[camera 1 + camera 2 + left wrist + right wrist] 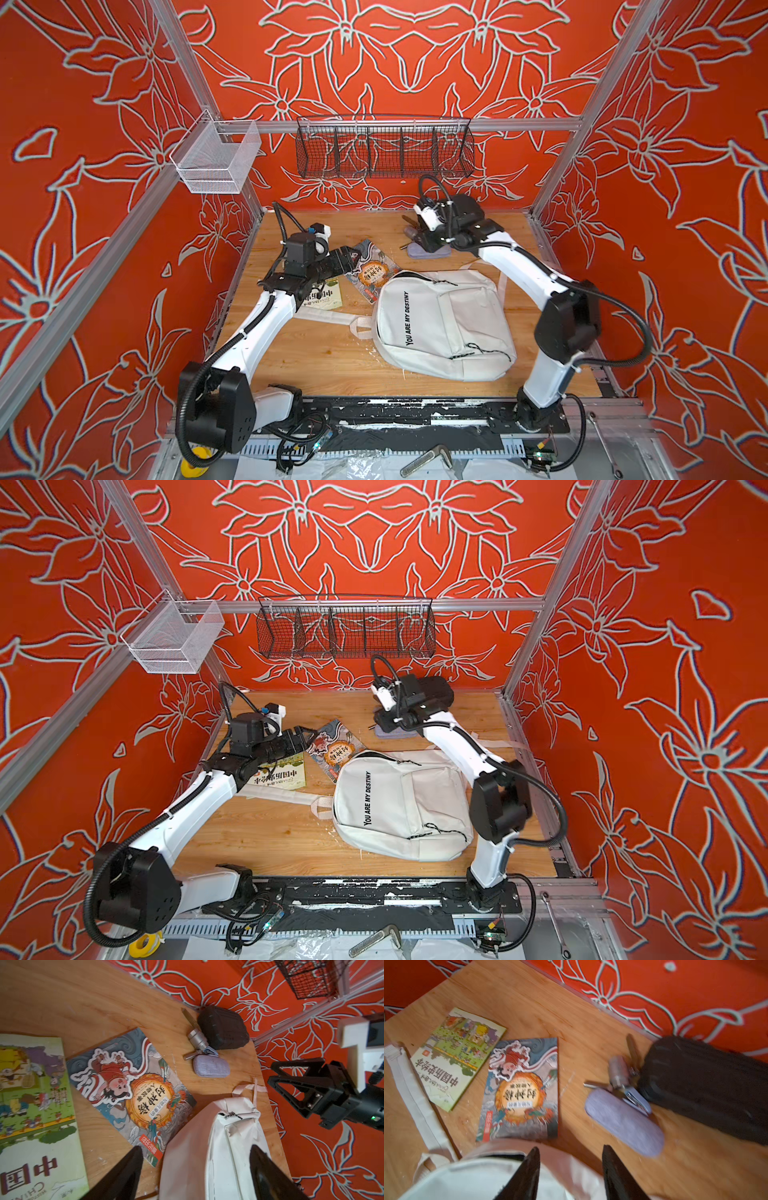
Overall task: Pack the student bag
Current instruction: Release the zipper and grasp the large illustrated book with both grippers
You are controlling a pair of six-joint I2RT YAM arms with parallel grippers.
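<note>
Top views, both of them: the student bag point(440, 328) point(399, 808) lies flat on the wooden table point(316, 357), right of centre, print side up, with one long strap point(328, 318) running left under the left arm. A story book point(374, 272) sits just beside the bag's upper left edge, and a green book point(328, 297) lies partly beneath the left arm. The left gripper point(352, 257) hangs over the story book's left edge. The right gripper point(422, 245) hovers at the back over a lavender pouch point(415, 251), with its jaws hidden under the wrist from up here. Over to the left wrist view: the left gripper's point(196, 1148) black fingers point(124, 1174) stand wide apart with nothing between them, above the bag's point(187, 1167) top and the story book's point(135, 1088) corner. Beyond them the pouch point(211, 1066), a metal tool point(197, 1039) and a black case point(223, 1027) huddle together near the table's far edge. The right gripper point(270, 1074) shows here too, jaws parted and empty. Right wrist view now, a little blurred: the fingers point(525, 1172) are moderately apart and gripping nothing, poised over the bag's point(477, 1178) top edge. The pouch point(625, 1120) is just to one side, touching the tool point(618, 1072) and close against the case point(706, 1088), and both books point(521, 1093) point(454, 1059) lie flat farther off.
</note>
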